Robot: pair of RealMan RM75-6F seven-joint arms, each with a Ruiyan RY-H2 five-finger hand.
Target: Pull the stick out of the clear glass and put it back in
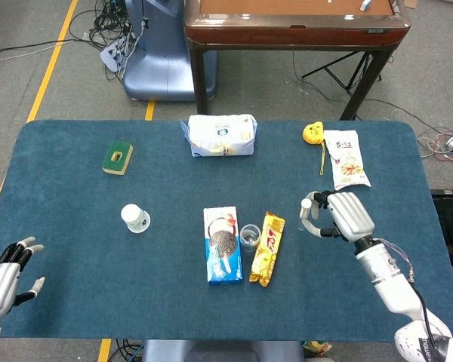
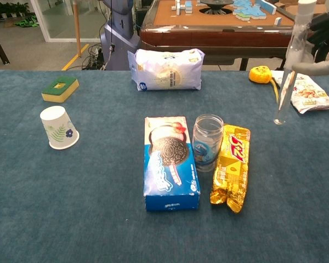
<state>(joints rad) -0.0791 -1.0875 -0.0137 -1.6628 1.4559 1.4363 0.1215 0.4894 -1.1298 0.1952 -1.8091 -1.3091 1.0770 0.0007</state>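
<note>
Stick: a clear rod (image 2: pixel 288 68), out of the glass, held nearly upright well to the right of it; its lower tip hangs just above the blue cloth in the chest view.
Right hand: (image 1: pixel 338 216) pinches the stick near its top, fingers curled around it; in the chest view its dark fingers (image 2: pixel 326 24) and pale thumb show at the frame's right edge.
Left hand: (image 1: pixel 7 275) at the counter's near left corner, fingers spread, holding nothing.
Glass: (image 2: pixel 208 142) clear, upright, with nothing in it, standing between the cookie box and the gold wrapper, just beside both.
Cookie box: (image 2: pixel 170 162) blue, lying flat left of the glass, long side pointing toward the robot.
Gold wrapper: (image 2: pixel 231 167) a snack bar lying flat right of the glass, roughly parallel to the box.
Paper cup: (image 2: pixel 58 127) white with a leaf print, upside down, well left of the box.
Sponge: (image 2: pixel 60 88) green and yellow, near the far left of the counter.
White bag: (image 2: pixel 166 69) a plump pack at the far middle edge.
Snack packet: (image 2: pixel 307 95) flat, at the far right, behind the stick in the chest view.
Yellow tape: (image 2: pixel 260 74) a small round measure left of the snack packet.
Counter: (image 2: pixel 98 219) covered in dark blue cloth.
</note>
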